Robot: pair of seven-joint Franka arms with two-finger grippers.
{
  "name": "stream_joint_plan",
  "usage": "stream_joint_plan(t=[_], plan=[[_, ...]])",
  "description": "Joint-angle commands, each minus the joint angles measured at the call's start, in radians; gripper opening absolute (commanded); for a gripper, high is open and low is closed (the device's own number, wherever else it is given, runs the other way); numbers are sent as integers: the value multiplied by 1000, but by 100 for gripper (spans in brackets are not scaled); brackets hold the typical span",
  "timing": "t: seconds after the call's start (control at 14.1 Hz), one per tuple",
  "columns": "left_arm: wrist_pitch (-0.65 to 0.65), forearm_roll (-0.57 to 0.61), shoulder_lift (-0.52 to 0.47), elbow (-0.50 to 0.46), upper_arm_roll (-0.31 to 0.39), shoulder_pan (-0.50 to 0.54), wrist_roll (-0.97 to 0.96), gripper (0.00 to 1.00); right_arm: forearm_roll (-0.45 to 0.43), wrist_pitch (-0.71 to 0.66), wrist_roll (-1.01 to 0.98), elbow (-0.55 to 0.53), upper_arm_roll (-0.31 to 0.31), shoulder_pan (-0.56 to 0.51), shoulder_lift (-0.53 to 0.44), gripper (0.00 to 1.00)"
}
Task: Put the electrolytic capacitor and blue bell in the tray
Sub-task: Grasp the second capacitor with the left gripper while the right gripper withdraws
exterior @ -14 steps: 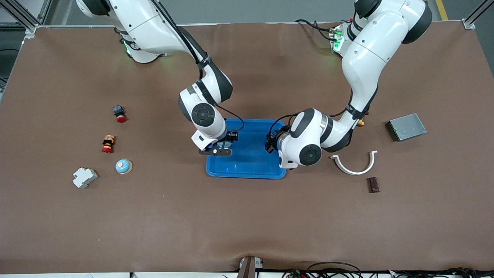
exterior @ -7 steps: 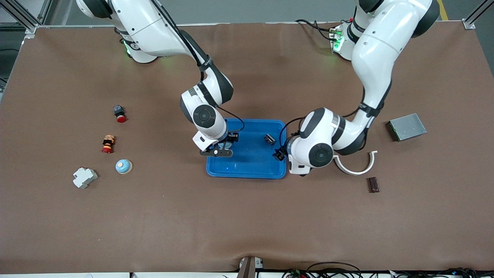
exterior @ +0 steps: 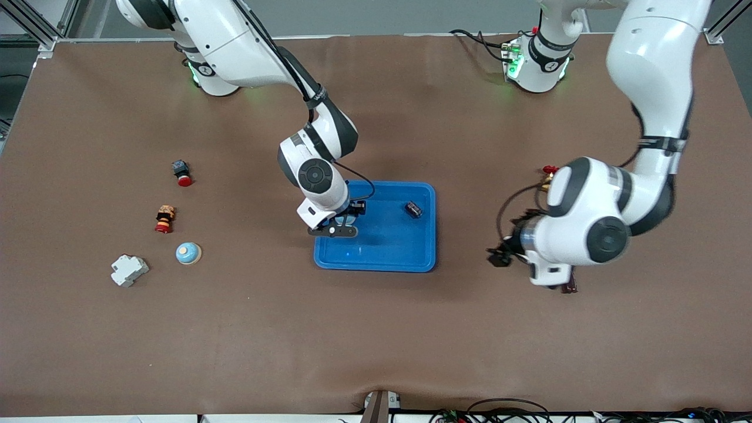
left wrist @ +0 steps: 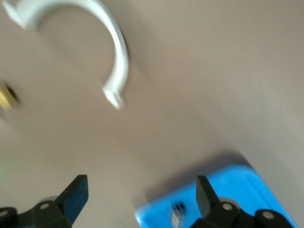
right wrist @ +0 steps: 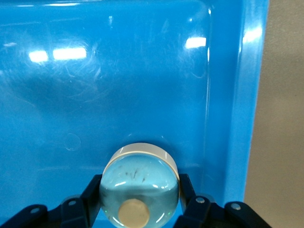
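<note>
The bright blue tray (exterior: pixel 376 258) lies mid-table. In it, near the corner toward the left arm's end, rests the small dark electrolytic capacitor (exterior: pixel 414 209), free of any gripper; the left wrist view shows it too (left wrist: pixel 178 214) inside the tray's corner (left wrist: pixel 237 187). My right gripper (exterior: pixel 339 228) hangs low over the tray's other end, shut on the blue bell (right wrist: pixel 139 187), a pale blue dome with a tan button, above the tray floor (right wrist: pixel 118 85). My left gripper (exterior: pixel 499 257) is open and holds nothing, over bare table beside the tray (left wrist: pixel 141 197).
A second pale blue bell (exterior: pixel 188 253), a white breaker (exterior: pixel 129 269), a red-and-orange stacked part (exterior: pixel 165 218) and a red button (exterior: pixel 182 172) lie toward the right arm's end. A white curved clamp (left wrist: pixel 116 57) and a brown block (exterior: pixel 568 287) lie by the left arm.
The left gripper opened, left the capacitor in the tray and swung away toward the left arm's end. The right gripper with the bell barely moved.
</note>
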Motion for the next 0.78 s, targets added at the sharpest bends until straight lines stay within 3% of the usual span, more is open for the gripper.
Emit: stream_joint_plan(t=[0.0, 0.21, 0.28, 0.64, 0.71], plan=[[-2, 122, 32, -11, -4, 92, 195, 100, 14, 0, 7, 20, -8, 14, 8, 20], [55, 165, 67, -11, -3, 158, 462, 100, 12, 0, 7, 20, -8, 15, 8, 66], [83, 169, 79, -11, 0, 158, 526, 100, 11, 0, 6, 20, -8, 17, 7, 96], [236, 208, 134, -11, 61, 160, 736, 90, 6, -16, -2, 20, -8, 20, -4, 100], [265, 208, 147, -11, 63, 160, 752, 84, 6, -19, -11, 20, -9, 17, -11, 100]])
